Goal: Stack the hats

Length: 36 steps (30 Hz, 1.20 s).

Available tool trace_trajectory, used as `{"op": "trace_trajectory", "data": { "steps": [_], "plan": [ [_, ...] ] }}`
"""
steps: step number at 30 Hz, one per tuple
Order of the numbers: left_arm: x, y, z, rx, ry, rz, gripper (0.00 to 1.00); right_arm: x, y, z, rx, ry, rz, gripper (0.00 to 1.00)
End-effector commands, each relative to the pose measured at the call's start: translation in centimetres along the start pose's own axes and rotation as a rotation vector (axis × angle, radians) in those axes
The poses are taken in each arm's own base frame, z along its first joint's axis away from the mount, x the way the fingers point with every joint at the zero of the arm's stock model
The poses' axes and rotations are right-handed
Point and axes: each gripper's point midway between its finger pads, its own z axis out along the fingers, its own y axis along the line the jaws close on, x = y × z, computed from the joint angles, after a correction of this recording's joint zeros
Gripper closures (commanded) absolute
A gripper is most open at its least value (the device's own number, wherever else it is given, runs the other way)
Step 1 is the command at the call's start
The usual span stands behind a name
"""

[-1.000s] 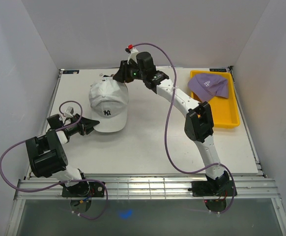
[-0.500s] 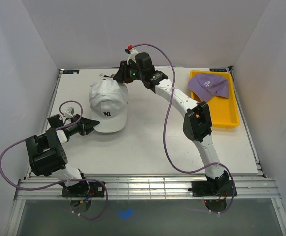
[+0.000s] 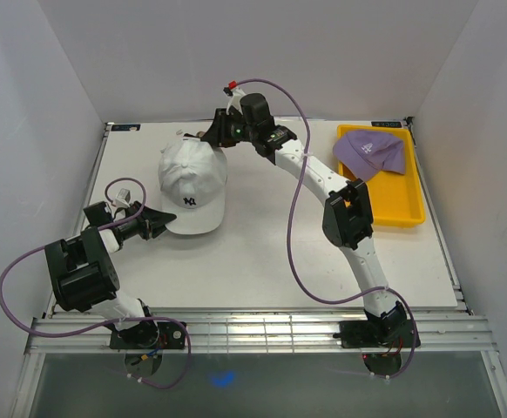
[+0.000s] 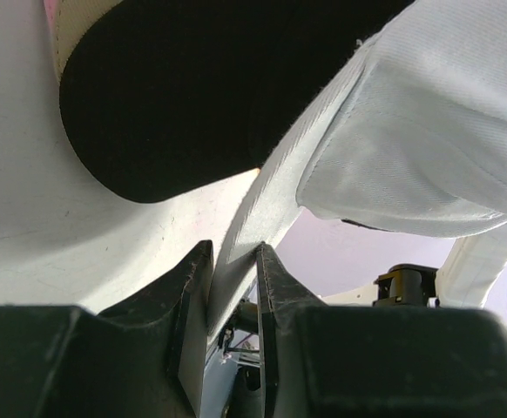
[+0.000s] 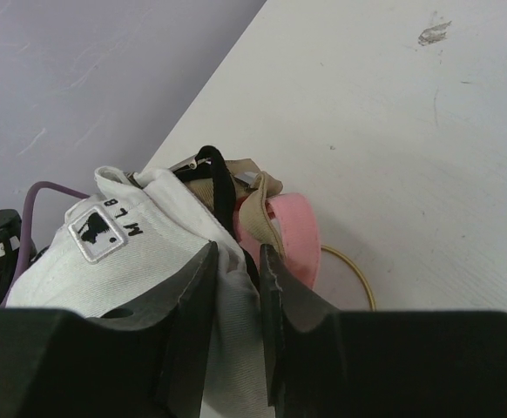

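While my left tool (image 4: 233,261) pinches the brim of the white hat (image 3: 192,183) and my right tool (image 5: 236,257) clenches its rear, near the desk's (image 3: 262,261) far-left corner, uneven tugging could skew the pink hat (image 5: 293,235) underneath or slip a grip.

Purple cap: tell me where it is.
In the top view, the purple cap lies at the far end of the yellow tray, on the table's right side.
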Motion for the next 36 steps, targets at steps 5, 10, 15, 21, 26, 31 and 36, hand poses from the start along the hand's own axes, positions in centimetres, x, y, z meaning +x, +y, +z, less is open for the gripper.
{"op": "trace_trajectory", "data": {
  "steps": [5, 10, 15, 21, 26, 31, 36],
  "plan": [
    [-0.7, 4.8, 0.1, -0.201, -0.092, -0.084, 0.96, 13.0, -8.7, 0.9, 0.223, 0.330, 0.124, 0.71],
    [-0.6, 4.9, 0.0, -0.204, -0.093, -0.085, 0.95, 14.1, -9.1, 0.9, 0.232, 0.358, 0.145, 0.72],
    [-0.6, 5.1, 0.0, -0.216, -0.097, -0.081, 0.92, 15.5, -9.4, 0.6, 0.243, 0.397, 0.165, 0.73],
    [-0.6, 5.4, 0.0, -0.226, -0.098, -0.081, 0.82, 17.4, -10.2, 0.2, 0.263, 0.448, 0.183, 0.76],
    [-0.6, 5.8, -0.2, -0.243, -0.103, -0.082, 0.76, 18.0, -10.3, 0.0, 0.264, 0.462, 0.191, 0.76],
    [-0.6, 6.4, -0.4, -0.262, -0.110, -0.087, 0.96, 18.1, -10.3, -0.1, 0.267, 0.463, 0.190, 0.76],
    [-0.7, 7.1, -0.5, -0.292, -0.118, -0.097, 1.00, 18.8, -10.6, -0.3, 0.276, 0.481, 0.193, 0.76]
  ]
}}
